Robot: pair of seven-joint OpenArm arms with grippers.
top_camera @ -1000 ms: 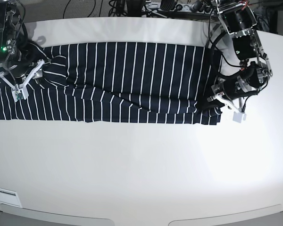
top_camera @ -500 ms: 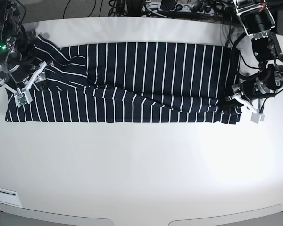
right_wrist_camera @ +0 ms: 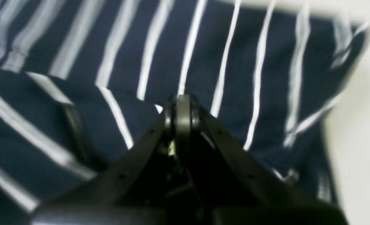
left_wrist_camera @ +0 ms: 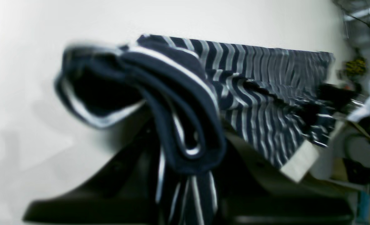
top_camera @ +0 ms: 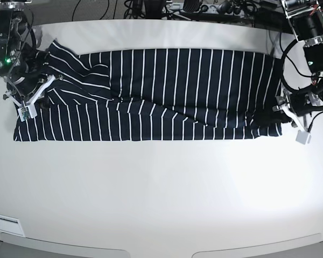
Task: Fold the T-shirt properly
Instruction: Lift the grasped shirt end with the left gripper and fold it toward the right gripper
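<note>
A: Where does the dark navy, white-striped fabric T-shirt [top_camera: 167, 94] lie?

B: Lengthwise on the white table [top_camera: 161, 188], already folded into a long band.

A: End effectors?

B: The left end effector [top_camera: 282, 110] pinches one end; the right end effector [top_camera: 29, 80] is closed at the other. Crosswise folds remain, I judge.

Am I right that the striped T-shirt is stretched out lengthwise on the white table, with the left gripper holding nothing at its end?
Not quite: the left gripper is shut on the T-shirt, a bunched fold of cloth caught in it, as the left wrist view shows. The shirt does lie stretched lengthwise on the white table.
</note>
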